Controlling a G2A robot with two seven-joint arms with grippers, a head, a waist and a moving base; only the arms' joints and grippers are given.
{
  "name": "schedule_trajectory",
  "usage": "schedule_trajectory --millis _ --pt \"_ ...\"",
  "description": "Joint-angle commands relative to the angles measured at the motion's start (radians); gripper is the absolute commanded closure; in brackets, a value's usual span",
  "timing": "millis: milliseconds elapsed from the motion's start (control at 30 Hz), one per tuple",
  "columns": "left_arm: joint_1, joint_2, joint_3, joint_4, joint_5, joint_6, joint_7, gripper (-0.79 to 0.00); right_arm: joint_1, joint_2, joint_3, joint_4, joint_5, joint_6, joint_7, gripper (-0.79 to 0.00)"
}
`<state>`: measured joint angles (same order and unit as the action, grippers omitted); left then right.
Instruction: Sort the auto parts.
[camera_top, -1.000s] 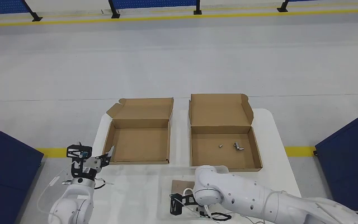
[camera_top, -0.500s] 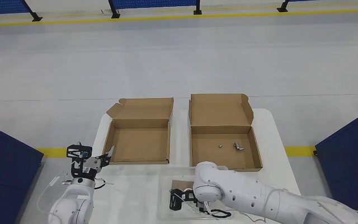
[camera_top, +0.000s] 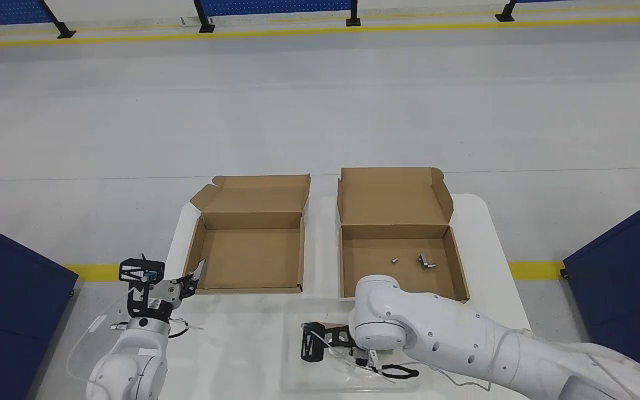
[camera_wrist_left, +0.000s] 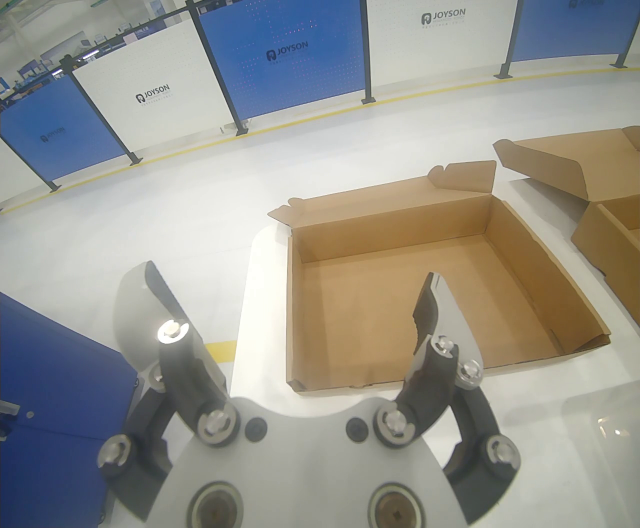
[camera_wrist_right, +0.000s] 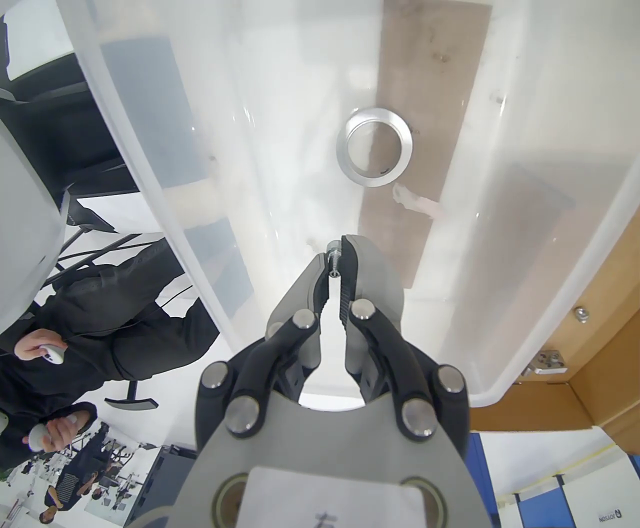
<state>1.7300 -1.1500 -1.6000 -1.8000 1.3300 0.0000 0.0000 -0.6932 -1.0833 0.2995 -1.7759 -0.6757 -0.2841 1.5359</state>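
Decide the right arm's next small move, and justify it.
Probably lift straight up, above the walls of the clear bin. The right gripper is shut on a small screw inside it, and the cardboard box that holds small metal parts lies beyond the rim.

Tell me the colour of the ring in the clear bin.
The ring is silver, shiny metal; best seen in the right wrist view.
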Motion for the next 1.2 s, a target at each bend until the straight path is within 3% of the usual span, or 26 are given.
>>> schedule_trajectory --millis 0,167,267,600,933,1167 --pt "0.0 0.0 0.0 0.0 0.0 0.0 0.0 -0.785 0.0 0.0 0.0 0.0 0.0 0.0 0.0 0.0" --pt "0.0 0.0 0.0 0.0 0.0 0.0 0.0 -0.785 -0.008 0.003 0.014 0.007 0.004 0.0 -0.039 0.0" --pt "0.0 0.0 0.0 0.0 0.0 0.0 0.0 -0.785 -0.01 0.021 0.08 0.018 0.105 -0.042 -0.075 0.0" --pt "0.0 0.0 0.0 0.0 0.0 0.0 0.0 -0.785 -0.076 0.159 0.304 0.064 0.48 -0.199 -0.199 0.0" --pt "0.0 0.0 0.0 0.0 0.0 0.0 0.0 -0.785 -0.194 0.304 0.451 0.111 0.721 -0.317 -0.317 0.0" --pt "0.0 0.0 0.0 0.0 0.0 0.0 0.0 -0.785 -0.218 0.322 0.476 0.12 0.761 -0.326 -0.326 0.0"
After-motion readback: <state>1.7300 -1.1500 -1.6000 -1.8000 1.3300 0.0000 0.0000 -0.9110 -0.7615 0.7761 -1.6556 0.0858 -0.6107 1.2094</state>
